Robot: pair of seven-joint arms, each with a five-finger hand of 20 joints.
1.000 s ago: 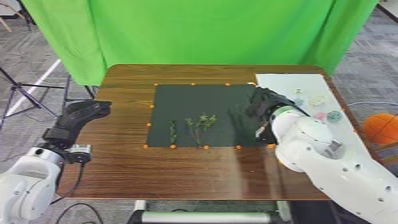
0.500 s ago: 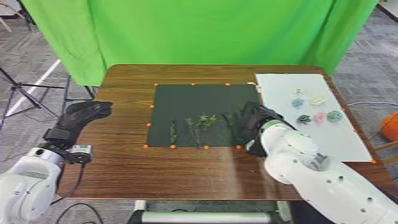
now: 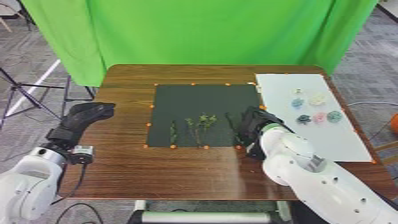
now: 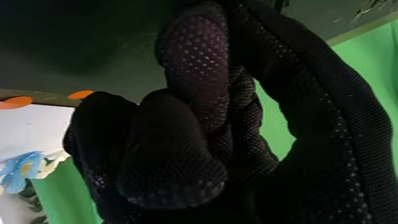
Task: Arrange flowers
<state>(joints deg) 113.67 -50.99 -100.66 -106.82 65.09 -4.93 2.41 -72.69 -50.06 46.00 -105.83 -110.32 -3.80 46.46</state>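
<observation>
So, on the table (image 3: 124, 170), the dark mat (image 3: 200, 95) has some greens: a leafy bunch (image 3: 206, 121) and, near it, a thin stem (image 3: 173, 132). The white sheet (image 3: 342, 145) is beside the mat. By the mat's right edge, the right hand (image 3: 255, 125) is curled around a dark green stem. The left hand (image 3: 87, 114) is loose. All the little flowers (image 3: 320, 117) sit on the sheet, so I think most work is left.
</observation>
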